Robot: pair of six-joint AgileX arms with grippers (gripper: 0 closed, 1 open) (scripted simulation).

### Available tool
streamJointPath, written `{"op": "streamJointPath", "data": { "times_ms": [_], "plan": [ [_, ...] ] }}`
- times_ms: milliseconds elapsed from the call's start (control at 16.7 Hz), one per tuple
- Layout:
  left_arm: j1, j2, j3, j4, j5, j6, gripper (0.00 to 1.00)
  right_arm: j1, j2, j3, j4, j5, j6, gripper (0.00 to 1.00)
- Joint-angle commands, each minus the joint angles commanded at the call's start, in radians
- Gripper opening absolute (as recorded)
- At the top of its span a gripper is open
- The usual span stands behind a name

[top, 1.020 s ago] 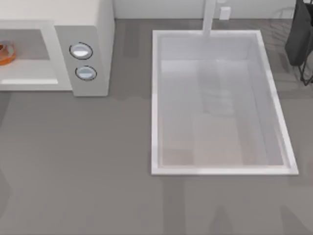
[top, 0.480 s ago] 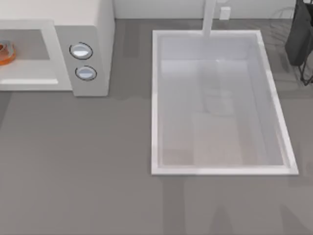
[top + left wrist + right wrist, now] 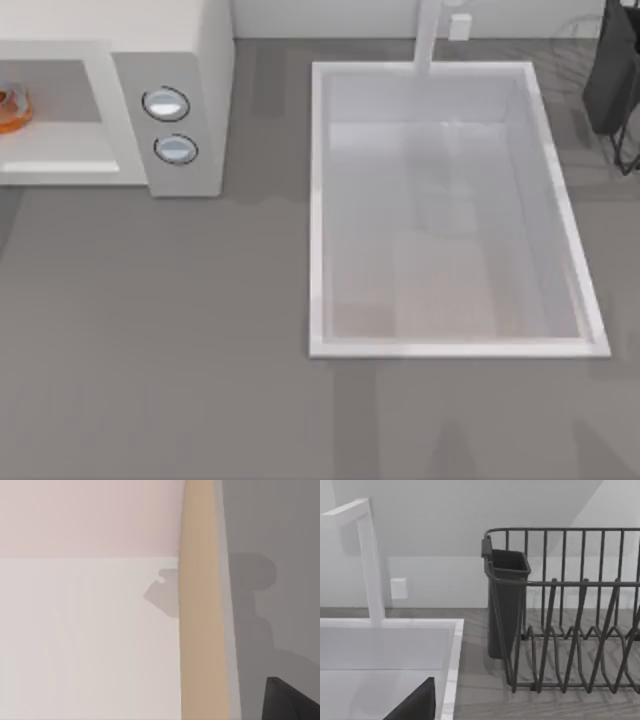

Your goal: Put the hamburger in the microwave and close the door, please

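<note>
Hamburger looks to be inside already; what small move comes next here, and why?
Probably the left arm should find the door and begin swinging it shut. The hamburger already sits inside the microwave, at the top view's left edge, and the cavity looks open from above.

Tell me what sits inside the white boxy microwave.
Inside the white boxy microwave, a small orange-and-tan hamburger lies on the white floor at the top view's left edge. The picture's edge cuts off the rest of the cavity.

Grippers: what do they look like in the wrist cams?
Little shows. In the left wrist view, a dark charcoal angular piece, probably part of the left gripper, sits at the frame corner. In the right wrist view, a similar black slanted wedge, probably the right gripper. No cables or markings visible.
</note>
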Motion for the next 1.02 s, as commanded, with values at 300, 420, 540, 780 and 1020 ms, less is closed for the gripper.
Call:
{"op": "streamJointPath", "data": {
  "times_ms": [300,420,540,780,1020],
  "plan": [
    [0.003,0.042,-0.084,0.118,0.003,0.003,0.00,0.000,0.000,0.000,0.000,0.000,0.000,1.00],
    [0.003,0.042,-0.084,0.118,0.003,0.003,0.00,0.000,0.000,0.000,0.000,0.000,0.000,1.00],
    [-0.004,0.034,-0.085,0.118,0.003,0.000,0.00,0.000,0.000,0.000,0.000,0.000,0.000,1.00],
    [-0.046,-0.067,-0.201,0.184,-0.031,-0.073,0.00,0.000,0.000,0.000,0.000,0.000,0.000,1.00],
    [-0.134,-0.215,-0.406,0.253,-0.061,-0.160,0.00,0.000,0.000,0.000,0.000,0.000,0.000,1.00]
  ]
}}
